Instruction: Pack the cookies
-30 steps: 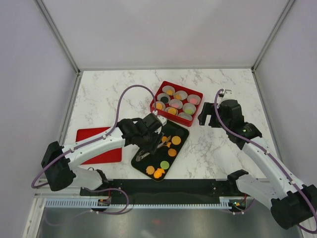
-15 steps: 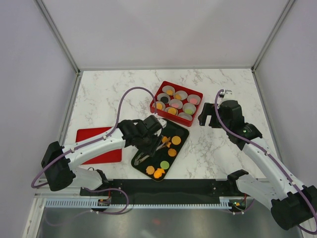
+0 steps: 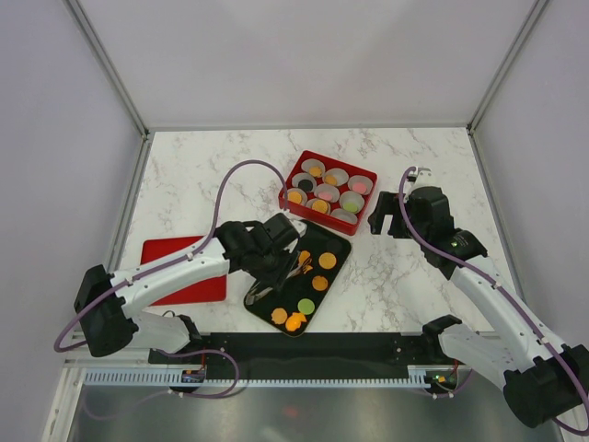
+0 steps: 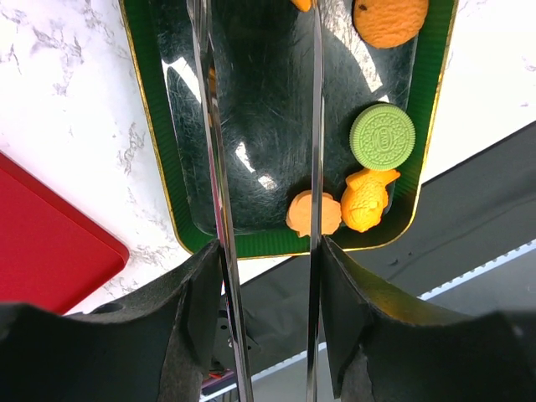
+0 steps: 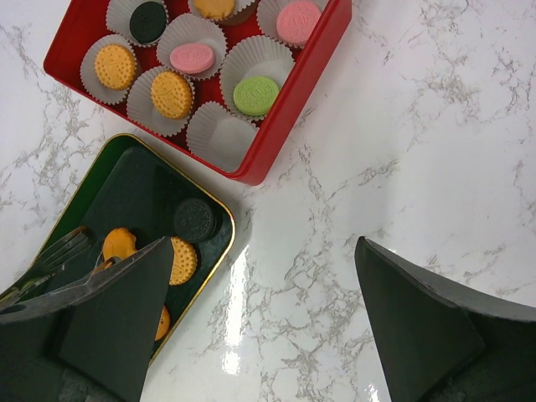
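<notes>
Over the tray (image 4: 268, 126) of cookies (image 4: 382, 136), we are clasping tongs (image 4: 209, 126) in the left gripper (image 4: 268, 260) and holding the right gripper (image 5: 264, 244) wide open.

The tray (image 4: 276, 126) has a dark, mirror-glossy floor with fine circular scratches, a ribbed green wall and a gold-coloured rim. The tongs (image 4: 213, 167) are thin polished metal. The cookies (image 4: 383, 136) look matt and embossed. The table (image 5: 402, 167) is glossy and marble-patterned; the red box (image 5: 293, 105) is smooth and shiny, its cups (image 5: 219, 134) pleated white paper.
</notes>
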Robot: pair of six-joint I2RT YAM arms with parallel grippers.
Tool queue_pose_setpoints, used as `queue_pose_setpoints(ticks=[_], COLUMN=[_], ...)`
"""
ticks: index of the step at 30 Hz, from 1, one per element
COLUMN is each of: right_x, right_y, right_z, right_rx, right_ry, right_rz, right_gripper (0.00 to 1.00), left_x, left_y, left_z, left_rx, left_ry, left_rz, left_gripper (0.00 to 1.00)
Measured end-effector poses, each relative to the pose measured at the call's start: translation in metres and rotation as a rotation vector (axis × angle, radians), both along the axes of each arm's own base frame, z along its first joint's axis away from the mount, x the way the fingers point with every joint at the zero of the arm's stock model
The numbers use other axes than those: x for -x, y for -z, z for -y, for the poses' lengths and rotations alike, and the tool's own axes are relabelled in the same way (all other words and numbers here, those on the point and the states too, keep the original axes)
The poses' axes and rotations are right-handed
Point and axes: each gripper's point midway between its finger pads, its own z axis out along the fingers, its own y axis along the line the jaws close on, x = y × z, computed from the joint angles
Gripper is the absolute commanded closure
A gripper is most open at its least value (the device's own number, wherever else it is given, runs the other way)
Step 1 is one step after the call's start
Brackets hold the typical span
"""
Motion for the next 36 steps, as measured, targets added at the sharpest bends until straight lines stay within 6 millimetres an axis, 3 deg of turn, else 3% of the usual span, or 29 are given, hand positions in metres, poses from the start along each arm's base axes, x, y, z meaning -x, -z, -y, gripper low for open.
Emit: queue_pose_setpoints(ticks=[11, 24, 36], right_x=[0.0, 0.0, 0.0], right_y=[0.0, 0.0, -0.002], right_z=[0.0, 0.0, 0.0], right_rx=[0.0, 0.001, -0.002], right_ry=[0.0, 0.001, 0.001], right_rz=[0.0, 0.0, 0.006], right_gripper=[0.02, 0.02, 0.02], left_x=[-0.01, -0.02, -0.022], left_y=[-0.023, -0.007, -0.008], left_z=[0.017, 0.019, 0.02], left_rx=[0.065, -0.003, -0.001], left_ry=[0.001, -0.013, -0.015], left_rz=[0.04, 0.039, 0.047], left_gripper=[0.43, 0.46, 0.6])
